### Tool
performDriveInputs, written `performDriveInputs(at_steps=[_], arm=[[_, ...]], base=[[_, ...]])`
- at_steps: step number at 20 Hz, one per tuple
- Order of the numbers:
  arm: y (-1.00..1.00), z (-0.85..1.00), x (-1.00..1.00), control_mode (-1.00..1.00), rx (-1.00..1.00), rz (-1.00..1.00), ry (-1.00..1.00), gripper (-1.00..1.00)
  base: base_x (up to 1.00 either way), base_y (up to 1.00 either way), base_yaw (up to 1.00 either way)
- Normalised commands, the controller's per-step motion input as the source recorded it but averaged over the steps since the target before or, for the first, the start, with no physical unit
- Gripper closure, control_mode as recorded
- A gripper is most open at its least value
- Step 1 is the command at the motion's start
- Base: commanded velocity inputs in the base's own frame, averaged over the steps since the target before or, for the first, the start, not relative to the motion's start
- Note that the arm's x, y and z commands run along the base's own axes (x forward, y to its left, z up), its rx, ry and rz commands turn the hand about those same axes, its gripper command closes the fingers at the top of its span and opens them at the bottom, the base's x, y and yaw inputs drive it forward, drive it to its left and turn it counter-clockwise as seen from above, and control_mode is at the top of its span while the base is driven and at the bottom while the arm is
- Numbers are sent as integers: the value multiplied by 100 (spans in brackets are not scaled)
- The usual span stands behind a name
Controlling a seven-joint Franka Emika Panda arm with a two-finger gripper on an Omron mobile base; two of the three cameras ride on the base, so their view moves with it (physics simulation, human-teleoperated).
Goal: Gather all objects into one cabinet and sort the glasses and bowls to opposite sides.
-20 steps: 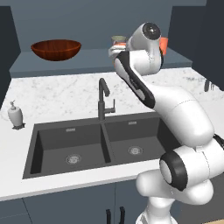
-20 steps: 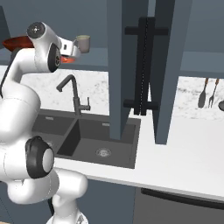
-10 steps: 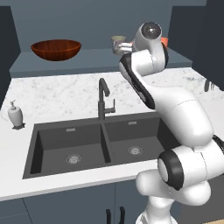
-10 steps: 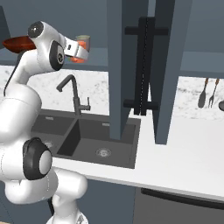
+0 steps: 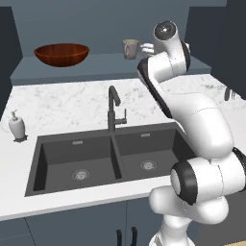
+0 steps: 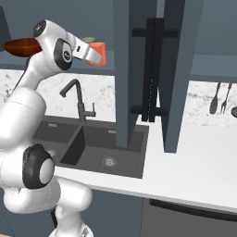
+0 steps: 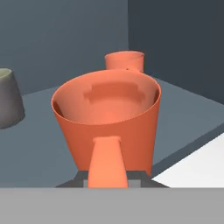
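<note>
My gripper [image 6: 90, 51] is shut on the handle of an orange cup [image 7: 107, 118], which it holds just above the cabinet's shelf floor [image 5: 96, 68]. The same cup [image 6: 99, 53] shows at the end of my hand in the right base view. In the hand view a second orange cup [image 7: 124, 61] stands on the shelf behind the held one, and a grey-beige mug [image 7: 8, 98] stands to its left. That mug [image 5: 129, 48] sits just left of my hand. The reddish-brown wooden bowl [image 5: 61, 54] rests at the shelf's left end, well apart from the cups.
The cabinet's open door with its black bar handle [image 6: 152, 69] hangs right of my hand. Below the shelf are a black faucet [image 5: 114, 108], a double sink [image 5: 77, 153] and a white soap dispenser [image 5: 17, 127]. Utensils [image 6: 220, 97] hang on the far right wall.
My hand has swung to the right and carried the orange cup further in over the shelf, beside the grey-beige mug. The bowl has not moved.
</note>
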Motion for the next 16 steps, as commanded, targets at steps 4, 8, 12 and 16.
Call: performDriveInputs(at_steps=[4,8,12,16], arm=[[-50,0,-4,-100,0,-19,0,100],[-56,0,-7,-100,0,-15,0,100],[-55,0,-6,-100,0,-13,0,100],[-36,0,-1,-100,0,-9,0,100]], base=[[0,0,0],[0,0,0],[0,0,0],[0,0,0]])
